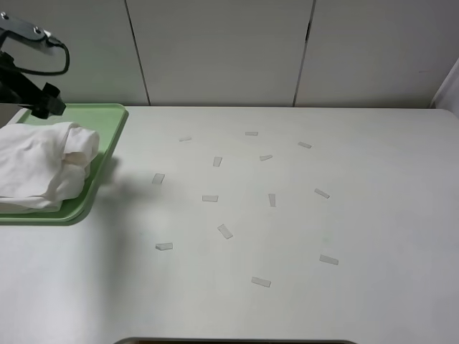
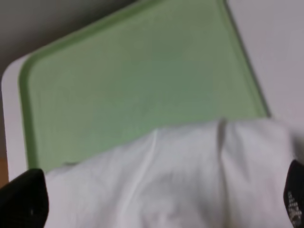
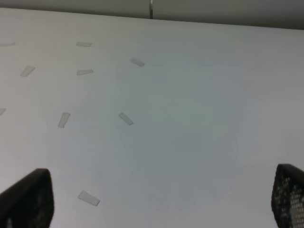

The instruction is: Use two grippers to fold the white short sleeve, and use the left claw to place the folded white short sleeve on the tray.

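Observation:
The folded white short sleeve (image 1: 43,166) lies bunched on the pale-green tray (image 1: 111,122) at the left edge of the table. My left gripper (image 1: 44,104) hovers over the tray's far edge, apart from the cloth, and it is open and empty. In the left wrist view the shirt (image 2: 180,175) covers part of the tray (image 2: 142,71), and the left gripper (image 2: 159,204) shows its two fingertips spread wide at the frame's corners. My right gripper (image 3: 161,199) is open and empty above bare table; it is out of the exterior high view.
Several small strips of clear tape (image 1: 210,198) are stuck across the middle of the white table (image 1: 373,215); some also show in the right wrist view (image 3: 126,118). A grey panelled wall (image 1: 222,50) stands behind the table.

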